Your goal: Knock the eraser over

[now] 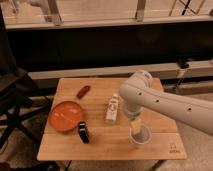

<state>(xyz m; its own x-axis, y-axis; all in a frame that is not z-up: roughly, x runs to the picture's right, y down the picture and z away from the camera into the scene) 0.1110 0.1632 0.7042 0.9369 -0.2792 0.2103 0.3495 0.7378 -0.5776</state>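
Starting at the gripper (136,125): it hangs over the cup (140,137) at the table's (65,150) front right, and you cannot tell whether it is open or closed. The eraser (83,132) stands upright front left, just beside the orange plate's (56,111) rim, well apart from the gripper. It is likely light, stiff and narrow-based, so you should push high on its side rather than grasp it. Its markings are unreadable.
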